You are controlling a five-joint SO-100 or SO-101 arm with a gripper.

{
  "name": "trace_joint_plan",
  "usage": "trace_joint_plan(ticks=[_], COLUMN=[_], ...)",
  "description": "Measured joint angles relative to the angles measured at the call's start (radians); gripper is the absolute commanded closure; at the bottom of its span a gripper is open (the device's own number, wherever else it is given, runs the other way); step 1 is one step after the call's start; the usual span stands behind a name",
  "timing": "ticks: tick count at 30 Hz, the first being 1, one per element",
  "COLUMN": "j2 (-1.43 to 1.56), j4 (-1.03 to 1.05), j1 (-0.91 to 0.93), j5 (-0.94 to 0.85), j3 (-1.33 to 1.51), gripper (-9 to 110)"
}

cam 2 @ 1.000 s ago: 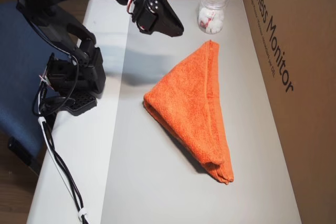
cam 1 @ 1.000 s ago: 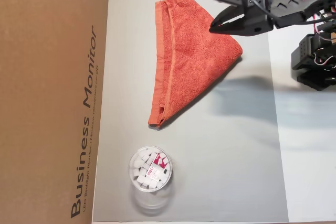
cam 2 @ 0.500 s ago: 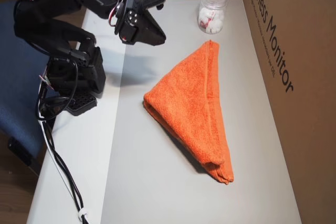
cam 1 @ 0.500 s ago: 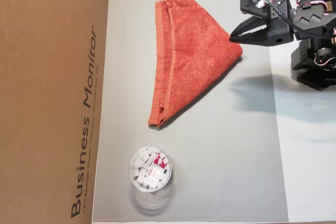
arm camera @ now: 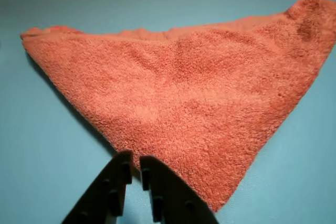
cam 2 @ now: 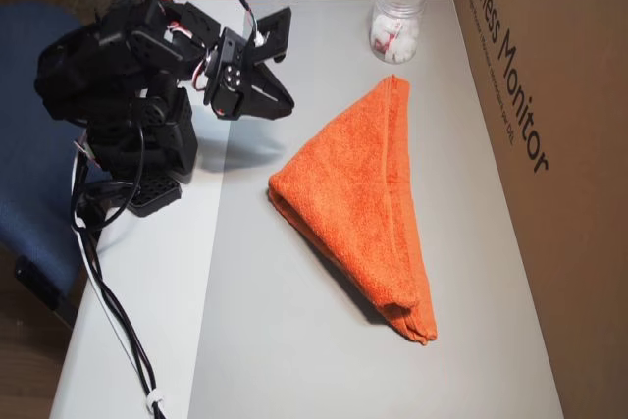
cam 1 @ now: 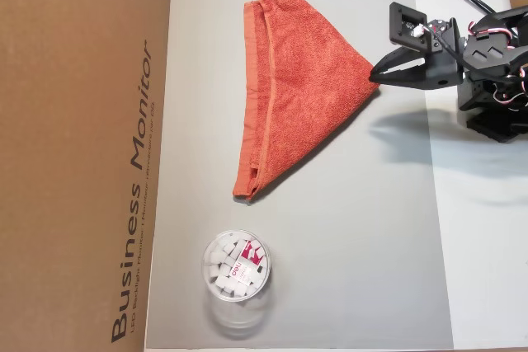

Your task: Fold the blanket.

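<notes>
Three cameras: two fixed above, one on the wrist.

One overhead view looks straight down on the grey counter (cam 1: pixel 346 269), cardboard box (cam 1: pixel 82 154) at its left edge, arm base at right. The other overhead view sits lower and tilted, turned about half round: box (cam 2: pixel 559 144) at right, arm at left, clear tub (cam 2: pixel 396 15) at the far end. Both take in the whole blanket (cam 1: pixel 297 88) and the tub (cam 1: pixel 236 265). The wrist view rides low and close, looking past the dark fingers (arm camera: pixel 119 182) across the blanket (arm camera: pixel 189 93).
</notes>
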Motion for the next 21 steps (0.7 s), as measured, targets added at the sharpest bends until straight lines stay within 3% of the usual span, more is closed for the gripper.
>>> trace_joint_plan(ticks=[21], j2=[0.117], j4=[0.025], j1=[0.0], j5=[0.012], j3=[0.23], gripper=[102])
